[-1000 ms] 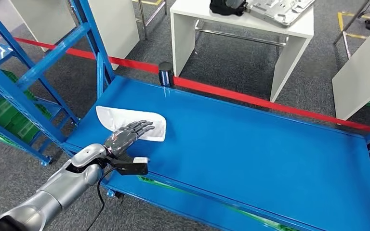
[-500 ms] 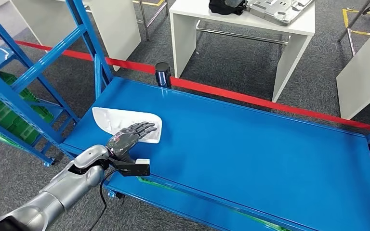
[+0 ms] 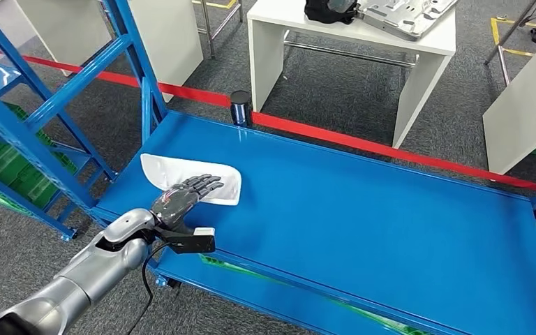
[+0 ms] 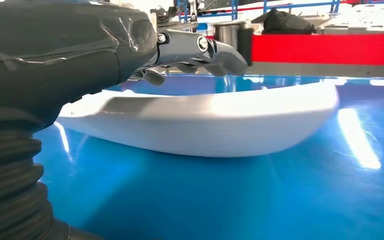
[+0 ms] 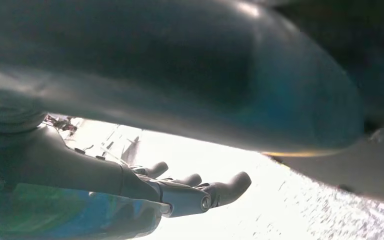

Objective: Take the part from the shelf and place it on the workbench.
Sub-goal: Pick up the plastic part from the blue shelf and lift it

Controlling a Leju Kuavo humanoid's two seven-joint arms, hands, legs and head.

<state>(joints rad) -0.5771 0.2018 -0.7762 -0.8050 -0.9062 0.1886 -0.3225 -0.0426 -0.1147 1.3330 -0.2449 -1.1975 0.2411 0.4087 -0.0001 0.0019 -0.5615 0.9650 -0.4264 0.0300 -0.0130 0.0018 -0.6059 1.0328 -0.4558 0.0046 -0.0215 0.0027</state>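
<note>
I'm reaching my left hand [image 3: 180,196] out flat over the white curved plastic part [image 3: 202,183], fingers stretched and apart, grasping nothing. The part is lying on the glossy blue metal shelf [image 3: 363,216], toward its ten o'clock corner. My right hand [image 5: 180,192] is hanging with fingers loosely extended, holding nothing. The white workbench [image 3: 391,38] is standing at twelve o'clock, well apart.

The left hand [image 3: 181,198] covers the near edge of the white part [image 3: 202,183], but the left wrist view shows that its fingers hover over the part without touching it. In the right wrist view the right hand [image 5: 180,192] is dim and blurred against glare. The shelf [image 3: 391,237] runs off the head view's right and bottom edges.
</note>
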